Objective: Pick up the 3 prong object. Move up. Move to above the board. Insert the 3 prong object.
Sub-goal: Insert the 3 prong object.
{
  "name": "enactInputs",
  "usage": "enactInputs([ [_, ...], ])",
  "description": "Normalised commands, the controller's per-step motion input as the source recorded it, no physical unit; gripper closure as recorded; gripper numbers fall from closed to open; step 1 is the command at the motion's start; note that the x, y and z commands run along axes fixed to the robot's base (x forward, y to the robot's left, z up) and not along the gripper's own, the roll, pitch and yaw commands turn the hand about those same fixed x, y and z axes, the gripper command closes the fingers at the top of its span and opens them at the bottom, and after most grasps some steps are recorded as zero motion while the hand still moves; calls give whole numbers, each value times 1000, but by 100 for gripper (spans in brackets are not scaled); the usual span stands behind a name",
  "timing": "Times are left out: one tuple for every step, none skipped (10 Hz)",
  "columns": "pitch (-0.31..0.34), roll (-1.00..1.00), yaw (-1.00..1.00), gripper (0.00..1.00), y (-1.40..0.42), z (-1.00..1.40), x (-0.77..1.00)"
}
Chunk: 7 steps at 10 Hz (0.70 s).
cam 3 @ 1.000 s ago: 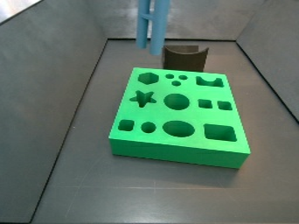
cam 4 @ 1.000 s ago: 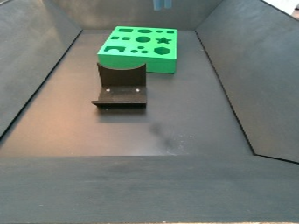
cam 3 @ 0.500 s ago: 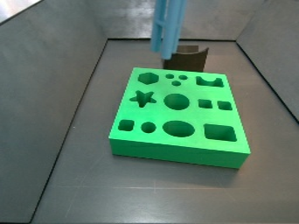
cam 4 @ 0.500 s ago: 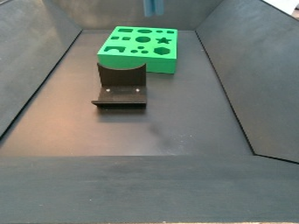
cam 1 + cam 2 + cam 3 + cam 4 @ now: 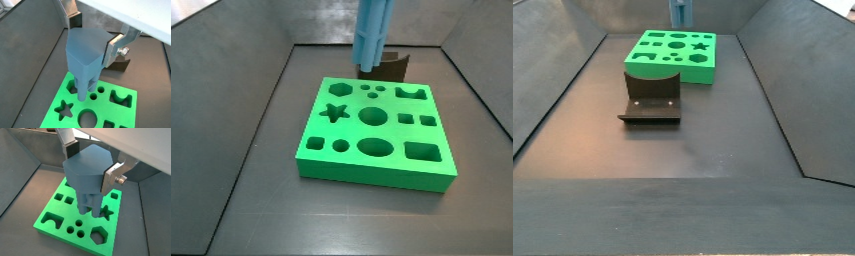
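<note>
The 3 prong object is a steel-blue piece with a polygonal head and long thin legs. My gripper is shut on its head, one silver finger on each side, as both wrist views show. The legs hang in the air above the bright green board, over its edge nearest the fixture. In a side view only the piece shows, coming down from the top edge over the far side of the board; the gripper itself is out of that view. In a side view the piece is a thin strip above the board.
The dark fixture stands right behind the board, also seen in front of it in a side view and behind it in a wrist view. Grey sloping walls enclose the floor on all sides.
The held 3 prong object has moved sideways, from off the board's far corner to over the middle of its far edge. The board and fixture have not moved.
</note>
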Motion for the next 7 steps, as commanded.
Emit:
enactInputs([
  [-211,0,-71,100,166,-483,40],
  [-183,0,-51,100,220,-477,77],
  [-227,-6,-126,100,151,-460,0],
  [-174,-4,-191,100,160,-251,-11],
  [-49,-37,-137,100,106,0,0],
  [-76,0,-211,100,163,-54,0],
  [-103,-41,-137,100,311,-140,240],
])
